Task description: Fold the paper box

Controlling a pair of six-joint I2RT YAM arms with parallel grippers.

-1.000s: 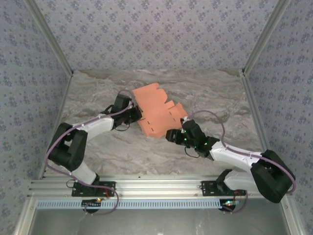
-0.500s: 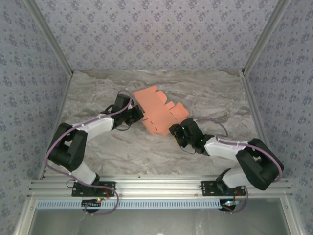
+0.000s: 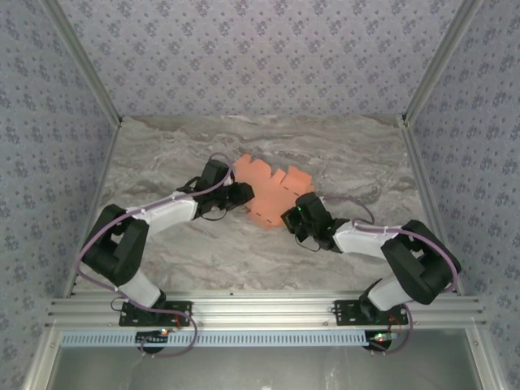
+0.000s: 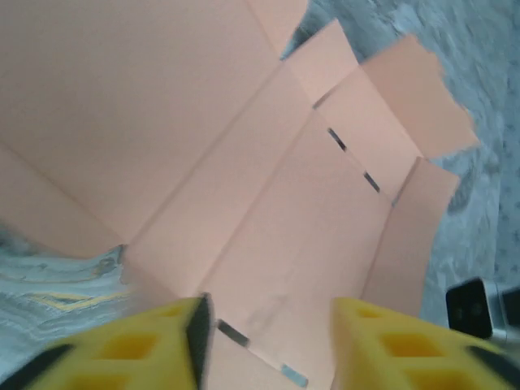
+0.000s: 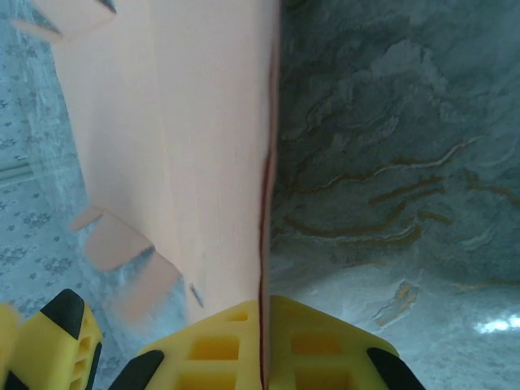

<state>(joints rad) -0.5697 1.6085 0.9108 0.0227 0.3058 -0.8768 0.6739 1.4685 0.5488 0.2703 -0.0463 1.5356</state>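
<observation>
Between your two grippers, out on the marble table (image 3: 162, 154), sits the paper box (image 3: 268, 188): an unfolded salmon-orange sheet, with its notched tabs along the far edge in the top view.

On the box's left side, your left gripper (image 3: 242, 195) is right up against the card. From the left wrist, the yellow fingers (image 4: 122, 353) stand wide apart, and the creased sheet (image 4: 244, 162) spreads out ahead of them and runs down into the gap. I see fold lines, small slots and angled tabs, but neither finger is pressing on the card. That gripper (image 4: 268, 341) is gaping and has hold of nothing.

At the box's near right corner, your right gripper (image 3: 286, 218) meets the card's edge. The right wrist view looks along that edge: the sheet (image 5: 203, 122) rises away from the camera, and its thin rim drops straight into the seam between the two yellow fingers. That gripper (image 5: 262, 345) is clamped on the paper box's edge, with the marble table (image 5: 390, 146) beyond it on the right.
</observation>
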